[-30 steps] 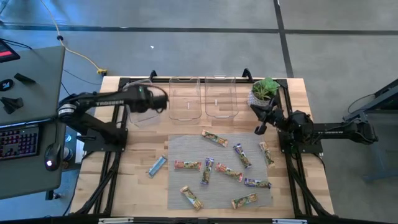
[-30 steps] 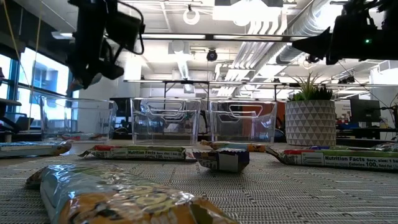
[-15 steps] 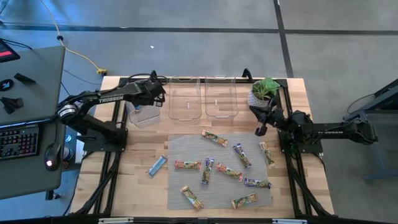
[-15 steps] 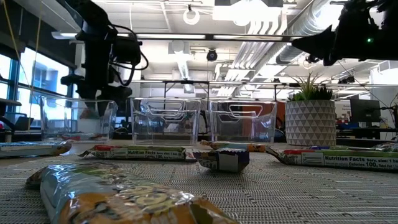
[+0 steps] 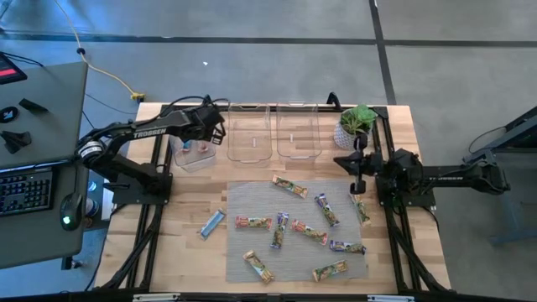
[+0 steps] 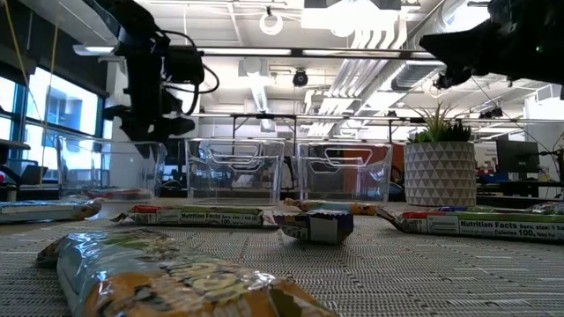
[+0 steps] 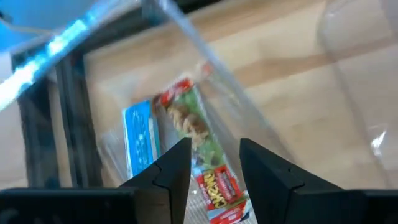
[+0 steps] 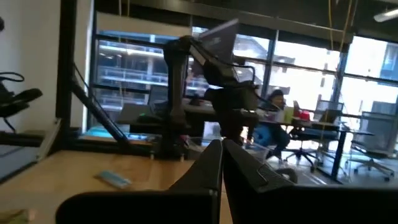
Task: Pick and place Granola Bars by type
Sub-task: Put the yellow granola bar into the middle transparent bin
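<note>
My left gripper point(image 5: 216, 131) hangs open over the leftmost clear bin point(image 5: 191, 158) at the table's far left, tilted downward. A red-and-green granola bar point(image 7: 186, 121) and a blue one point(image 7: 138, 138) lie on that bin's floor; the fingers point(image 7: 214, 149) are above them and touch neither. Several more granola bars point(image 5: 289, 186) lie scattered on the grey mat point(image 5: 252, 201), and a blue one point(image 5: 212, 222) lies on the bare wood to its left. My right gripper point(image 5: 356, 186) waits shut at the table's right, beside the plant.
Two more clear bins point(image 5: 249, 134) point(image 5: 297, 134) stand in a row to the right of the first one, along the far edge. A potted plant point(image 5: 357, 123) in a white pot stands at the far right. A desk with a keyboard point(image 5: 25, 191) stands off the table's left side.
My left gripper has moved a little to the right, sunk over the leftmost bin and turned at the wrist. The red-and-green bar now lies on the bin's floor, free of the fingers. My right gripper has swung about its wrist toward the near edge.
</note>
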Robot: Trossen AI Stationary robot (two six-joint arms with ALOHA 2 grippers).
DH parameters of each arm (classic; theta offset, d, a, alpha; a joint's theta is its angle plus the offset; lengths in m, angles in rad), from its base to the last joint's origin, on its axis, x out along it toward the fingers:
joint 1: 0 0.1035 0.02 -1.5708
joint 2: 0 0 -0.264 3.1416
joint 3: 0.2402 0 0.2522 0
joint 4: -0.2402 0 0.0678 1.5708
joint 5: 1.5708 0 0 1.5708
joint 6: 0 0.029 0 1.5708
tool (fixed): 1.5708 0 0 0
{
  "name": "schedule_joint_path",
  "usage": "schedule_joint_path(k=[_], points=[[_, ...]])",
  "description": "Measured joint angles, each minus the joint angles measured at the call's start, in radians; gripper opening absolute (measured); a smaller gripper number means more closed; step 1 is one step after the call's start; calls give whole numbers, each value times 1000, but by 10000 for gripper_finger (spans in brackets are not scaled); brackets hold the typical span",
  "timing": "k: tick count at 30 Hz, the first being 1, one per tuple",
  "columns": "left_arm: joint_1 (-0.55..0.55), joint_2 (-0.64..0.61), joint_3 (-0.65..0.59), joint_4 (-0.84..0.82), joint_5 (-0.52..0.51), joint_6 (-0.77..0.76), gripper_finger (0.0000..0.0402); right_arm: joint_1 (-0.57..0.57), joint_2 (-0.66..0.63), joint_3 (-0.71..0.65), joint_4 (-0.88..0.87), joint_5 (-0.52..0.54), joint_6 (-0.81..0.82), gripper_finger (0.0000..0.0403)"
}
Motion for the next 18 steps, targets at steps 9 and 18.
schedule_joint_path(k=[9,18], points=[[0,-1,165,7,-26,68,131,0,0,77,72,1,-151,1],[0,-1,228,2,64,172,132,0,21,74,94,-75,-176,0]])
